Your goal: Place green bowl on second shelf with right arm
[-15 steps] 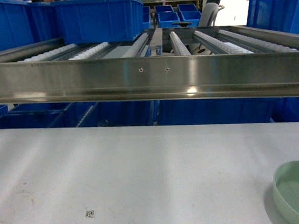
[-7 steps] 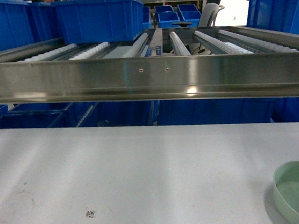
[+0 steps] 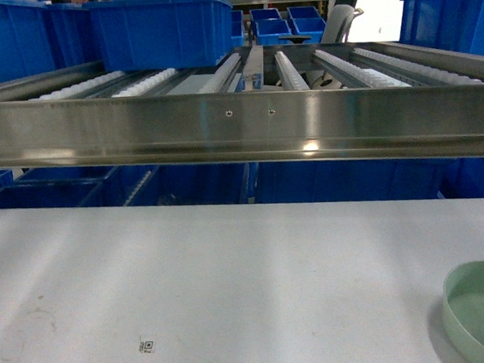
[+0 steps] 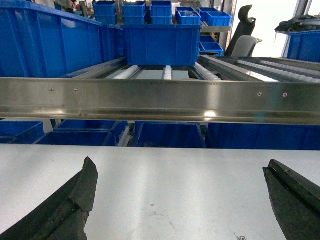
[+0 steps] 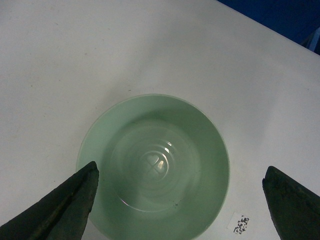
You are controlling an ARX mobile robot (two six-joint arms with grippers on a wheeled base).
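White table (image 3: 232,273), steel rack behind.
Green bowl (image 3: 482,310) upright near right front corner; small printed code tag (image 3: 146,347) front left.

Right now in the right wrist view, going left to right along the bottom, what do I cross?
Left finger of the right gripper at → green bowl on the white tabletop → small printed code sticker → right finger. The fingers stand wide apart, touching nothing.

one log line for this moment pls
green bowl: on white table, ungrasped | right end effector: open above bowl | left end effector: open, idle | second shelf: no bowl
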